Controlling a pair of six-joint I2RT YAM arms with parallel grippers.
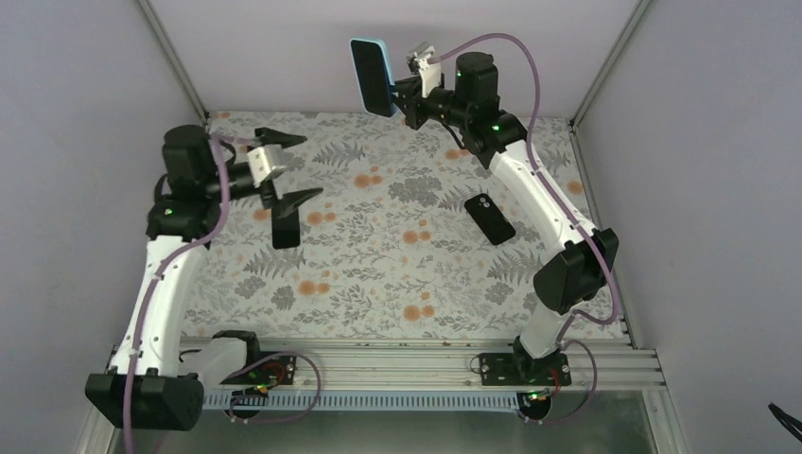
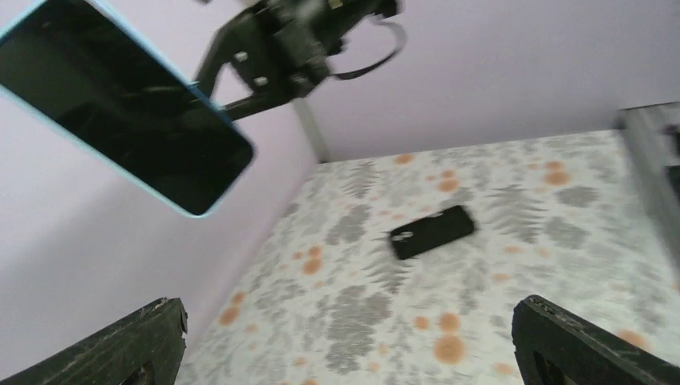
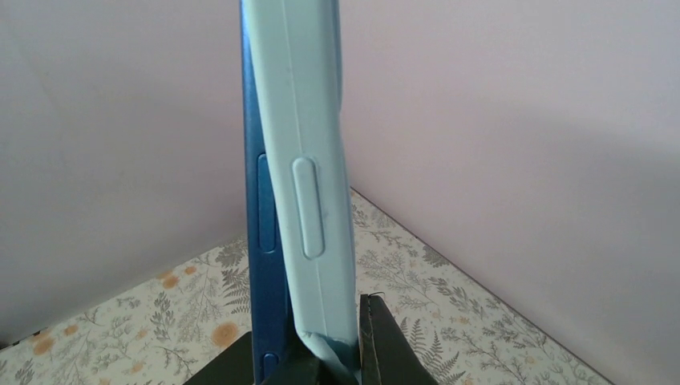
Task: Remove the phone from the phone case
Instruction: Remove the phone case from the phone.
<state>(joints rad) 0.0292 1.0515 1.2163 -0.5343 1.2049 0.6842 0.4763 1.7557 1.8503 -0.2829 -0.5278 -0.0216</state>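
Observation:
My right gripper (image 1: 402, 95) is raised near the back wall and shut on the lower end of a light blue phone case (image 1: 374, 76) with a dark-screened phone in it. In the right wrist view the dark blue phone (image 3: 263, 241) stands edge-on beside the light blue case (image 3: 309, 160). The case's bottom corner has peeled away from the phone and is pinched at my gripper (image 3: 321, 357). My left gripper (image 1: 291, 168) is open and empty over the left of the table. Its wrist view shows the cased phone (image 2: 120, 104) high up, apart from its fingers (image 2: 120, 345).
A black phone-shaped slab (image 1: 489, 218) lies on the floral cloth right of centre, also in the left wrist view (image 2: 431, 231). Another black slab (image 1: 286, 227) lies under my left gripper. Walls close in the back and sides.

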